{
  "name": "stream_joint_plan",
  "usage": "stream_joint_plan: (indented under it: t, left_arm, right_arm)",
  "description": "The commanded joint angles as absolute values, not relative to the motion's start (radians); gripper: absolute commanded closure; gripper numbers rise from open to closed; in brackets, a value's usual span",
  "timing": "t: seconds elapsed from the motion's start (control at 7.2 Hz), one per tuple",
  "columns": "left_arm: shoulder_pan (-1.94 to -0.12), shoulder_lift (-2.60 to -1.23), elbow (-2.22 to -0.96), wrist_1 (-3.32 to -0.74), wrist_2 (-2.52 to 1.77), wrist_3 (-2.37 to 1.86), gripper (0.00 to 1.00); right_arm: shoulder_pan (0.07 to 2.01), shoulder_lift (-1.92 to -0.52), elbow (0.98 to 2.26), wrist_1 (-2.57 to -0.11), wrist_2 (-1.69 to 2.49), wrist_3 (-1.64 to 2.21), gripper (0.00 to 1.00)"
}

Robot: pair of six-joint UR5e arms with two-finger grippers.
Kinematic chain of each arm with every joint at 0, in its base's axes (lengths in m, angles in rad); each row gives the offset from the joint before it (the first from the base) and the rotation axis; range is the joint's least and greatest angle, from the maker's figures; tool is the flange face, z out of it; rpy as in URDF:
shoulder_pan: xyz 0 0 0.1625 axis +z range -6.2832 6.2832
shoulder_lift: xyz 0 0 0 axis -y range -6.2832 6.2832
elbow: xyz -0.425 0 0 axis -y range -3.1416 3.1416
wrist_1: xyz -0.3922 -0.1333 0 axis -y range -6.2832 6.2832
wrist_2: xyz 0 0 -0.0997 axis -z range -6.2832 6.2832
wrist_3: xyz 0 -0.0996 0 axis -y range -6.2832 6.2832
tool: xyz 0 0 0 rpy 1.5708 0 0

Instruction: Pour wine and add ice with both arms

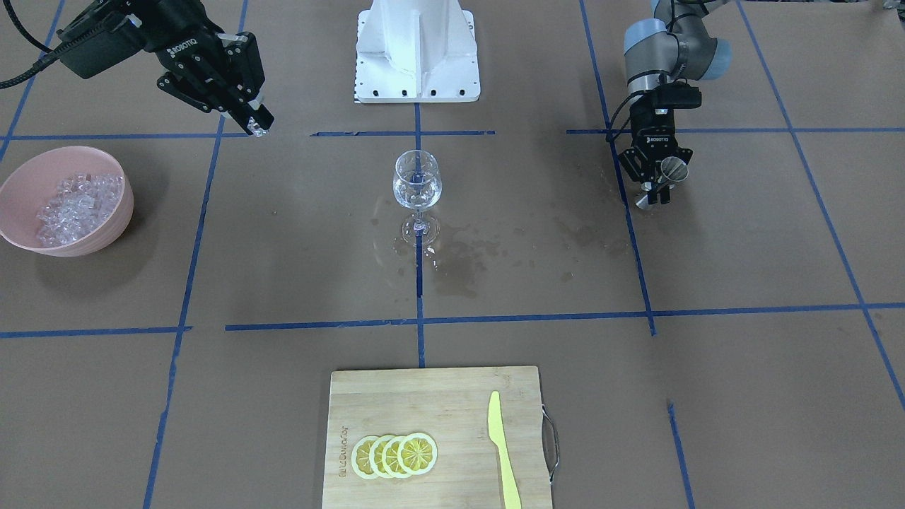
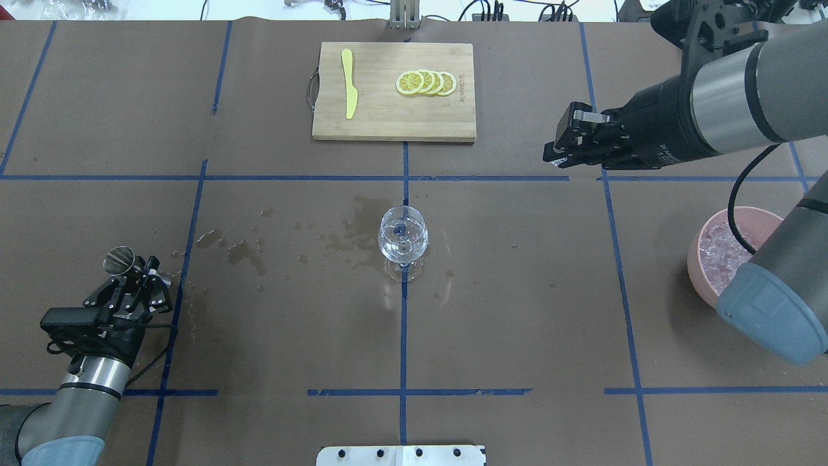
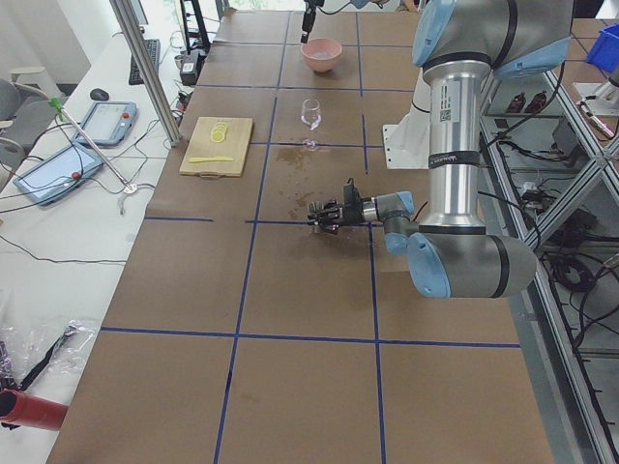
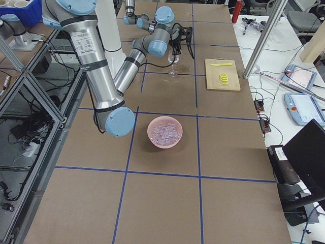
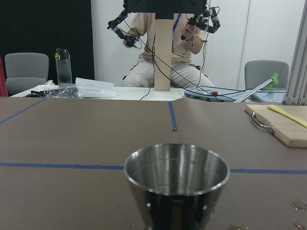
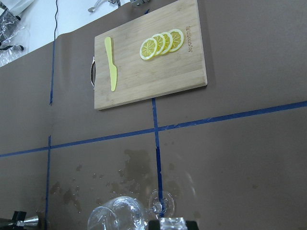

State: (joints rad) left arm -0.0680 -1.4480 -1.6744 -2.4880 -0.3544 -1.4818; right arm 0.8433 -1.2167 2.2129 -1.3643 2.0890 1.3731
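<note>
Ice step: right hand (image 1: 256, 126) pinching one ice cube (image 6: 171, 223) in the air, short of the wine glass (image 1: 417, 180), with the rest of the ice (image 1: 74, 205) in the pink bowl (image 1: 21, 177); left hand (image 1: 656, 189) clamped on the steel jigger (image 5: 176, 182), well aside; next I'd centre over the rim, lower, release.

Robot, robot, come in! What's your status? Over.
Right pincer shut on ice cube, high, short of glass. Left pincer shut on cup, off to the side. Nothing between cube and glass. Over.

Brown taped table (image 1: 742, 233), white wall (image 5: 268, 28), grey chair (image 5: 26, 69)
</note>
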Motion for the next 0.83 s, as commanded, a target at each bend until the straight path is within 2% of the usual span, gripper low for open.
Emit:
stream_joint_plan:
  t: [0.0, 0.28, 0.69]
  left_arm:
    - [-0.061, -1.448, -1.669, -2.487, -0.354, -1.482, 0.99]
    - [-0.060, -1.448, -1.670, -2.487, -0.356, -1.480, 0.90]
    - [-0.060, -1.448, -1.677, -2.487, -0.356, -1.480, 0.69]
  right_arm:
    - [0.833, -1.215, 2.214, -1.364, 2.088, 1.374, 1.00]
    - [0.812, -1.215, 2.214, -1.364, 2.068, 1.374, 1.00]
    - [0.795, -1.195, 2.210, -1.364, 2.057, 1.376, 1.00]
